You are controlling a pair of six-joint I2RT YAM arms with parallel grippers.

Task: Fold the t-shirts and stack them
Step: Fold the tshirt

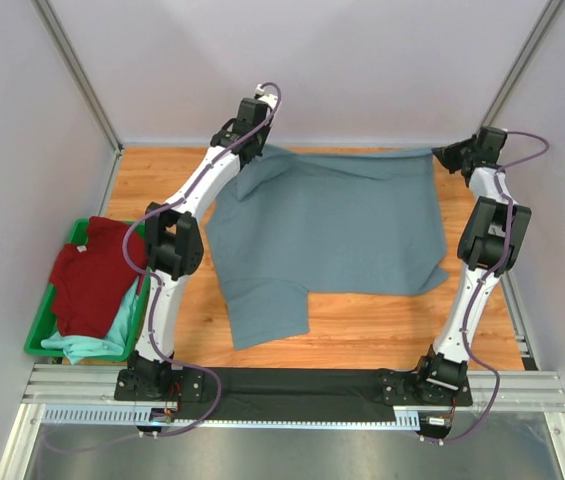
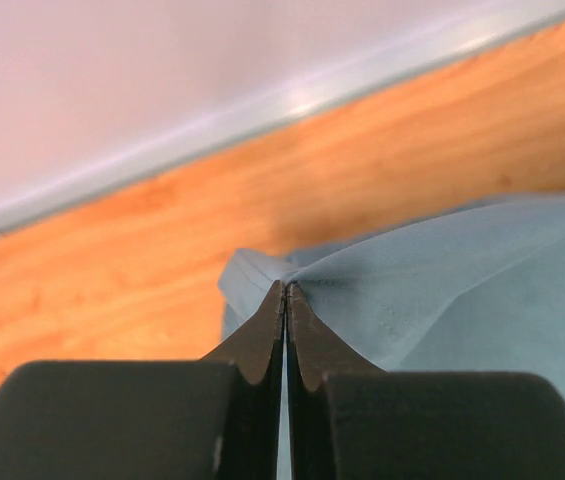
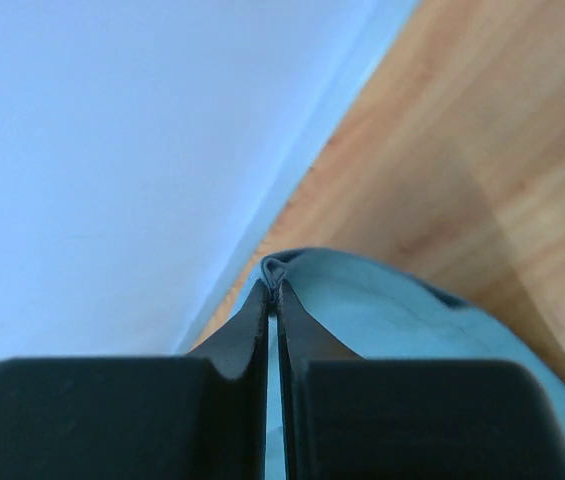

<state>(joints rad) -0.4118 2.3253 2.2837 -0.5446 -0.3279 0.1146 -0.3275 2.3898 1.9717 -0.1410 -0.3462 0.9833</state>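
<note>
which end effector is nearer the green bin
Left. The left end effector holds the grey t-shirt toward the bin; the right end effector holds it at the opposite edge.

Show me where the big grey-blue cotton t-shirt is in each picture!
Top external: the large slate grey-blue cotton t-shirt lies spread across the table's middle.
Left wrist: the t-shirt fills the lower right, a corner pinched in the left gripper.
Right wrist: the t-shirt sits bottom centre-right, its edge pinched in the right gripper.
Shared landmark: the orange wooden tabletop, under the shirt everywhere.
</note>
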